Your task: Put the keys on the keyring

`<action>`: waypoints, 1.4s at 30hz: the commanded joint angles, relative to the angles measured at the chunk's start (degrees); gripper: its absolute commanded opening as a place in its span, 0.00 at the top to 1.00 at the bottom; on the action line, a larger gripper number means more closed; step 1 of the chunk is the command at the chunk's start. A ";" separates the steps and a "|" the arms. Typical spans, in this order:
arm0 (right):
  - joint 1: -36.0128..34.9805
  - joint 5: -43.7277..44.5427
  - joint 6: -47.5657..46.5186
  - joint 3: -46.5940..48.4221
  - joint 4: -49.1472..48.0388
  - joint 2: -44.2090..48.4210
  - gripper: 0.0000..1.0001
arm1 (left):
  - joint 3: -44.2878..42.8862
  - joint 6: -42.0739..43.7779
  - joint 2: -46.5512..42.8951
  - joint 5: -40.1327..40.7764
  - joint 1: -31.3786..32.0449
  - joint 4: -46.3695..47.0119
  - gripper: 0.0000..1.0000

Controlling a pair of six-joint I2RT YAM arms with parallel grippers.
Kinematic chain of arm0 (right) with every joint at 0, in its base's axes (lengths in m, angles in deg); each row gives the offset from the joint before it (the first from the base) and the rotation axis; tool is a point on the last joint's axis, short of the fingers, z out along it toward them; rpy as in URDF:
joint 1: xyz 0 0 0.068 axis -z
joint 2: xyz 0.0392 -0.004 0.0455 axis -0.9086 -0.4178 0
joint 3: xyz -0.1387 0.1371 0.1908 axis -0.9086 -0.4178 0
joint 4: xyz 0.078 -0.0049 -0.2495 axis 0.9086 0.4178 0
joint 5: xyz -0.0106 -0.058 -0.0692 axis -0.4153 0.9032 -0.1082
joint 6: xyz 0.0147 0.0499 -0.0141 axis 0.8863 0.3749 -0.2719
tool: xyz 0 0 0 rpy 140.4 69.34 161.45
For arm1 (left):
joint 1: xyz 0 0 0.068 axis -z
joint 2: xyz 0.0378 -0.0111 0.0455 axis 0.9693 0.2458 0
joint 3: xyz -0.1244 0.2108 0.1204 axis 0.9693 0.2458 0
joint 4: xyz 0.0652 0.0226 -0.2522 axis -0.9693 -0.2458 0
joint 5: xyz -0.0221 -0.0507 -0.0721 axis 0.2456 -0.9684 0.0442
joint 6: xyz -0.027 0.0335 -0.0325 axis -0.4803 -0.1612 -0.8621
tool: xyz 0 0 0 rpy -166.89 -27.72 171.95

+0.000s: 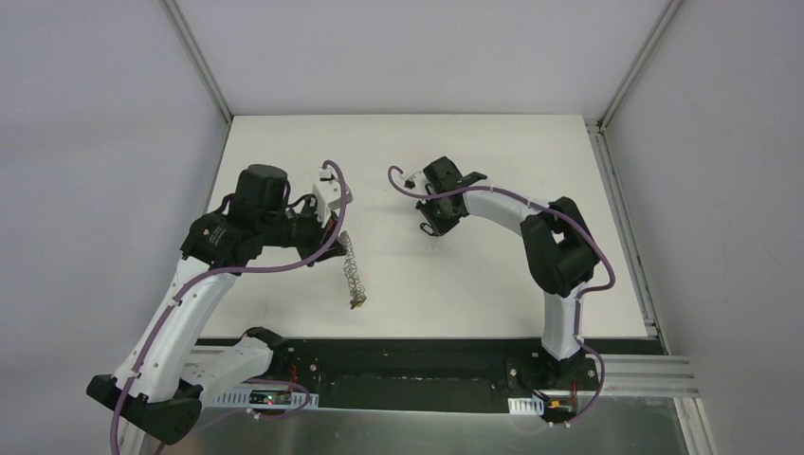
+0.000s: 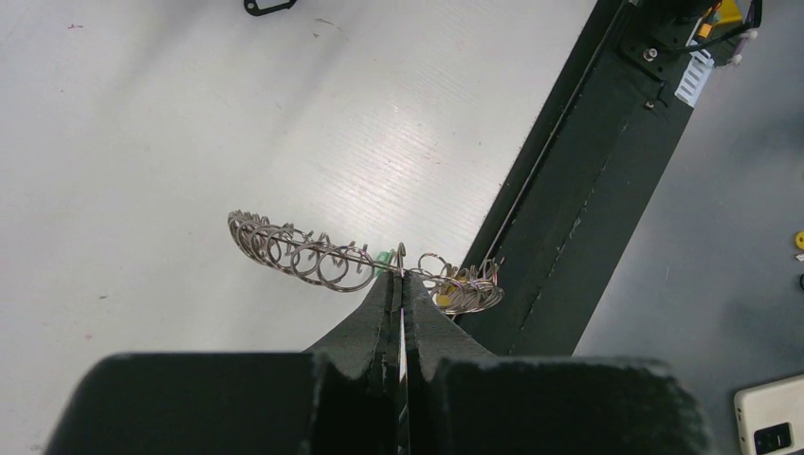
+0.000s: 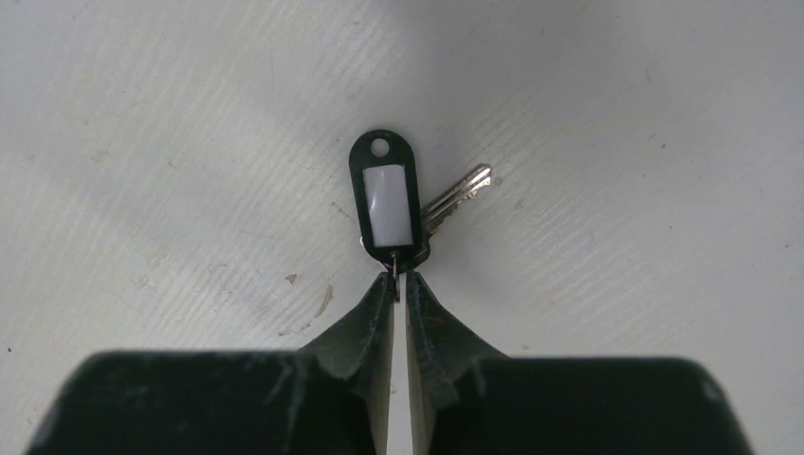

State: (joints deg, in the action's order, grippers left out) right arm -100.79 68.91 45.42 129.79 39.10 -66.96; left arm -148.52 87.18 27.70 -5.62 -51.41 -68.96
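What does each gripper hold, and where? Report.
Left gripper: keyring, pinched partway along its loop. Right gripper: black-tagged key, by its small ring.

The scuffed white table (image 1: 474,284) carries a black-tagged key (image 3: 384,204) lying flat.

The left arm (image 1: 190,294) rises from its base, elbow bent, reaching over the table's (image 1: 493,284) left half. The left gripper (image 2: 399,284) is pinched tight on the keyring (image 2: 303,254). The right arm (image 1: 555,251) arches toward the table's centre, and the right gripper (image 3: 397,282) is clamped on a key (image 3: 455,195).
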 commanded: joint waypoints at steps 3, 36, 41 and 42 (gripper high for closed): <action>0.24 0.22 -0.18 1.22 0.99 -0.76 0.89 | -0.28 -0.71 -1.37 -2.27 -0.50 2.19 1.00; 2.96 -28.73 -12.90 12.09 16.11 19.25 1.00 | -11.58 1.92 4.42 -0.33 -0.72 -2.75 1.00; 2.91 -36.08 -12.89 15.47 17.83 22.26 1.00 | -16.09 0.97 8.07 -2.48 -0.53 -3.42 1.00; 2.96 -37.13 -12.66 16.50 18.43 22.45 1.00 | -16.64 0.55 8.55 -2.67 -0.47 -3.11 1.00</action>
State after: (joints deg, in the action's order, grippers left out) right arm -97.84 40.70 34.32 141.73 52.98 -47.83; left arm -161.19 87.75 34.81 -5.55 -51.50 -72.15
